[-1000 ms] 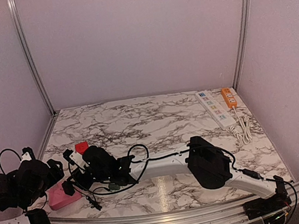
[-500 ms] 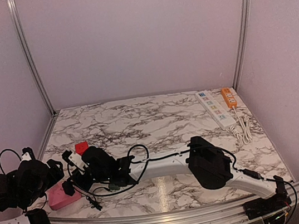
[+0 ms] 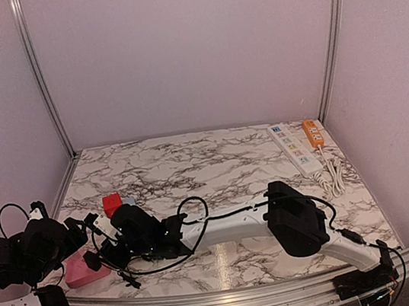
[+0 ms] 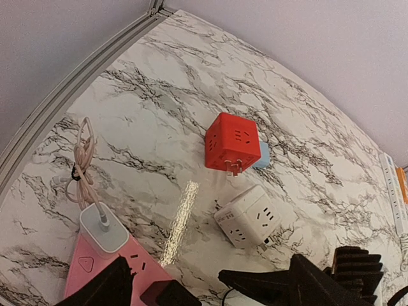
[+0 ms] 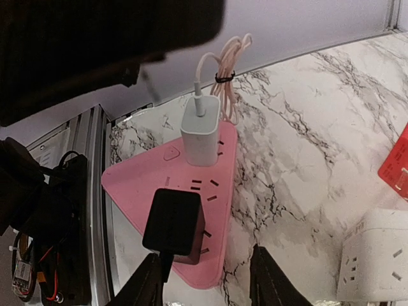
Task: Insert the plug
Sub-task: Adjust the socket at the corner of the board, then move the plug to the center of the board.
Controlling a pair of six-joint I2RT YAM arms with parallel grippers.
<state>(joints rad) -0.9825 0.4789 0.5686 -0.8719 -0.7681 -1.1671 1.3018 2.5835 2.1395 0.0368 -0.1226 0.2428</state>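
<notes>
1. Two arms work at the near-left corner of the marble table (image 3: 213,159); the right arm reaches across it from its base on the right, and the left arm is folded beside the left wall.
2. The right gripper (image 5: 205,258) is released: its fingers (image 5: 152,280) stand spread to either side of the black plug (image 5: 173,223) and grip nothing.
3. The black plug sits upright on the pink power strip (image 5: 137,185), over the sockets near the strip's front corner, with its cable running down between the fingers. It looks seated, but the wrist view does not show whether the pins are fully in.
4. A white charger (image 5: 201,137) is plugged into the same strip, just behind the black plug, and a bundled pink cable (image 5: 223,64) leads from its top onto the table.
5. The left gripper (image 4: 210,280) is also released, with its fingers wide apart above the strip and nothing between them.
6. A red cube socket (image 4: 231,143) and a white cube socket (image 4: 248,217) lie near each other beyond the strip. A small blue block (image 4: 261,155) touches the red one, and a streak of glare lies between the white cube and the pink strip.
7. A white power strip (image 3: 294,149) and an orange power strip (image 3: 313,133) lie side by side at the far right corner, well apart from both arms.
</notes>
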